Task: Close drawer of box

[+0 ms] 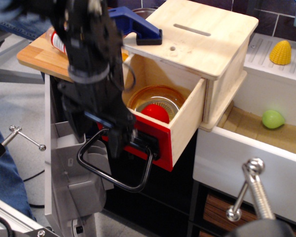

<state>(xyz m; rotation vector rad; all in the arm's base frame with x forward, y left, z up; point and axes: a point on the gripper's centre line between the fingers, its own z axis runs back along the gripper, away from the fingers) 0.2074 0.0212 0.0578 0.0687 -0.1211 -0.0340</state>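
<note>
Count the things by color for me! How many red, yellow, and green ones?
Red: 3 - drawer front, ball in the drawer, bottle
Yellow: 1 - corn
Green: 1 - round fruit
Total: 5

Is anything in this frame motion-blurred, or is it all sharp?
In observation.image, the arm and gripper are smeared by motion blur in front of the drawer, so the jaw state is unreadable; the box, black loop handle and red ball are sharp, under even lighting without strong glare.
</note>
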